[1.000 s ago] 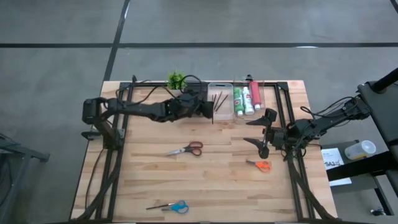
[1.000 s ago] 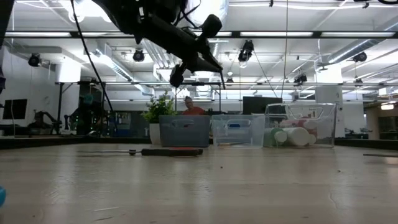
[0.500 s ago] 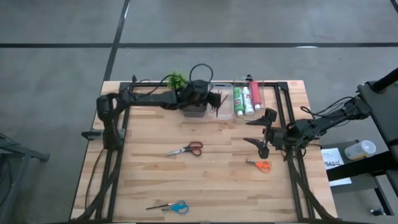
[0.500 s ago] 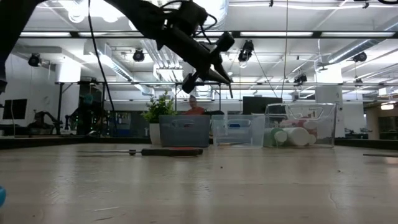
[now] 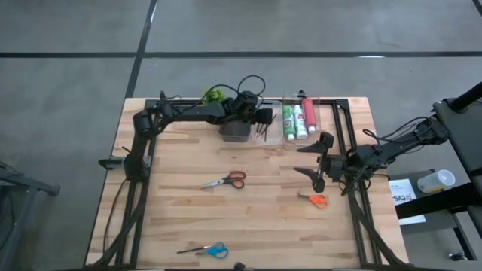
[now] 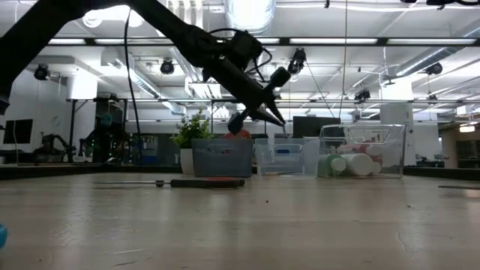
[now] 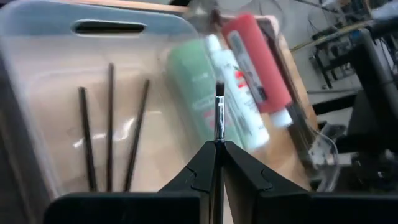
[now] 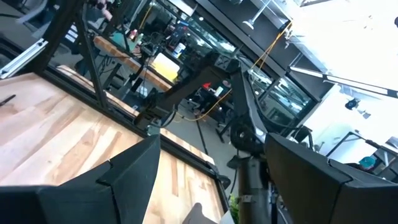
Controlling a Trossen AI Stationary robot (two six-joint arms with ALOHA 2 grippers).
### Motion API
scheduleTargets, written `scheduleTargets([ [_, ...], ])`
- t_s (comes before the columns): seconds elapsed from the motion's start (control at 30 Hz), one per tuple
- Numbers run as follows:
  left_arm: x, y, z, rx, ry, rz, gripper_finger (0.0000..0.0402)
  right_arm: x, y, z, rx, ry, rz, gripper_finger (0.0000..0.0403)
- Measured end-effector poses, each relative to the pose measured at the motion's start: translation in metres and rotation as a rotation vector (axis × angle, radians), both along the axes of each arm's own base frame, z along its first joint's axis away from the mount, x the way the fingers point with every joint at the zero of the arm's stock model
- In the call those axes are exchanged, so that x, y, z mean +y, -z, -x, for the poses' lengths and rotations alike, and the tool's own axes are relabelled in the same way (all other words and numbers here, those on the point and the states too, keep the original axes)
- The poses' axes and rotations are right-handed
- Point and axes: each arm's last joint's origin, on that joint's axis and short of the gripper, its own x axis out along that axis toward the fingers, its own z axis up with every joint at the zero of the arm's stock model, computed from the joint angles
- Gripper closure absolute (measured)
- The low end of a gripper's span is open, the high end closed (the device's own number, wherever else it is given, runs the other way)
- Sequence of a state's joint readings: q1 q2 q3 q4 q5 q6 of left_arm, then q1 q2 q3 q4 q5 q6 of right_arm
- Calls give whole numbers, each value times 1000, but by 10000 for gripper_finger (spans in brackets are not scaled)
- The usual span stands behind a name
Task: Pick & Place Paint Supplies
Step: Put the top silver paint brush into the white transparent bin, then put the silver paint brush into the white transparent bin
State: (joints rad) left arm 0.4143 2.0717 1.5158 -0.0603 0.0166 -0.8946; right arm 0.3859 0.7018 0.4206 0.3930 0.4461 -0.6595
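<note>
Nearest, blue-handled scissors point(image 5: 205, 249) lie by the table's front edge, red-handled scissors point(image 5: 225, 181) mid-table with bare wood around them. Farther right, the right gripper point(image 5: 317, 159) hangs spread wide, empty. Farthest, the left gripper point(image 5: 265, 118) pinches a brush point(image 7: 219, 115) above the clear bin point(image 7: 37, 68).
</note>
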Motion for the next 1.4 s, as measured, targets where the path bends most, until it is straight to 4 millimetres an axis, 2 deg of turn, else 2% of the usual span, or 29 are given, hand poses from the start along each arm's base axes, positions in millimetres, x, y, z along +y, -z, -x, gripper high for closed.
scheduleTargets([
  [0.13, 10, 8, 5, 30, -49, 50, 372, 0, 1, -1, 5, 0, 0, 115],
  [0.3, 9, 11, 8, 67, -32, 66, 368, 1, 1, -1, 8, 0, 6, 115],
  [0.67, 9, 14, 10, 101, -48, 93, 312, 1, 1, -2, 9, 0, 2, 115],
  [1.1, 8, 14, 10, 99, -44, 96, 309, 1, 2, -2, 9, -1, -2, 115],
  [1.23, 2, 7, 7, 80, 12, 65, 309, 1, 2, -2, 10, 0, 6, 115],
  [1.4, -12, -14, 6, 69, 103, -29, 309, 1, 2, -2, 10, 0, -2, 115],
])
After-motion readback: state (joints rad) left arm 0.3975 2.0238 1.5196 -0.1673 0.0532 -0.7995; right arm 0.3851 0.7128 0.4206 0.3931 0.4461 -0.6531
